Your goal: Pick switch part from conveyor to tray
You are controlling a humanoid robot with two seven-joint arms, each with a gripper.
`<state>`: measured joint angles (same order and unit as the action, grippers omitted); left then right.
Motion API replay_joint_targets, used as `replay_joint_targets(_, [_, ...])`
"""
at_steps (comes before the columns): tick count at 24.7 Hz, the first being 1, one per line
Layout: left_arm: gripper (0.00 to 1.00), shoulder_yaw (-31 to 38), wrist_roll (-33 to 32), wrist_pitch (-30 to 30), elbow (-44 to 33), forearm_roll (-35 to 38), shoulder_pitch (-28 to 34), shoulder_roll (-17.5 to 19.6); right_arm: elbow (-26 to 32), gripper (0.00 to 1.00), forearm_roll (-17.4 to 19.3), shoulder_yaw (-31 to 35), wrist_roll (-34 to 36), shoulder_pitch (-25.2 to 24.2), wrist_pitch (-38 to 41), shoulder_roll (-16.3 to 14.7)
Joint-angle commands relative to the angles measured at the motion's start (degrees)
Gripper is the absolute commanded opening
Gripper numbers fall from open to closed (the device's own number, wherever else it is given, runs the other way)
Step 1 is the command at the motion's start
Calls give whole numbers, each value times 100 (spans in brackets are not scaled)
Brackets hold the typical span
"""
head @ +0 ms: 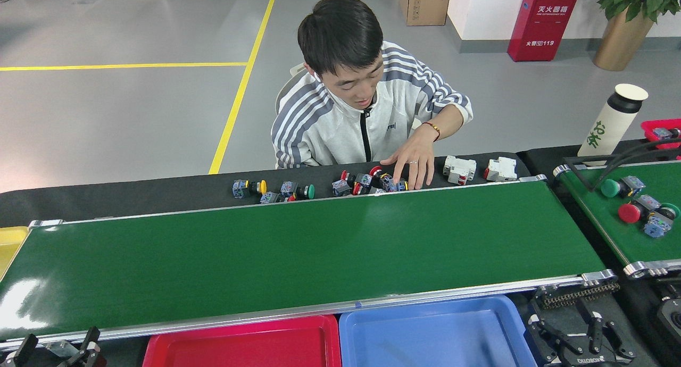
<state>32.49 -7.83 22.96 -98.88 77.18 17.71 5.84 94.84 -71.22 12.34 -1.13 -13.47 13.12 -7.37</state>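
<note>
A person's hand (412, 165) rests on switch parts (372, 182) lined up behind the bare conveyor (298, 255), while the left gripper (58, 351) and right gripper (582, 340) wait below, jaws apart, beside the red tray (242, 343) and blue tray (436, 335)

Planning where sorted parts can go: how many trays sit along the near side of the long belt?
2 for certain: a red tray left of centre and a blue tray beside it on its right, both cut off by the bottom edge.
</note>
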Motion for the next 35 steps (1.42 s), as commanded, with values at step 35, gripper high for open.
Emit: replay_joint_targets(35, [100, 223, 53, 7, -96, -62, -75, 137, -669, 90, 11, -39, -300, 899, -55, -54])
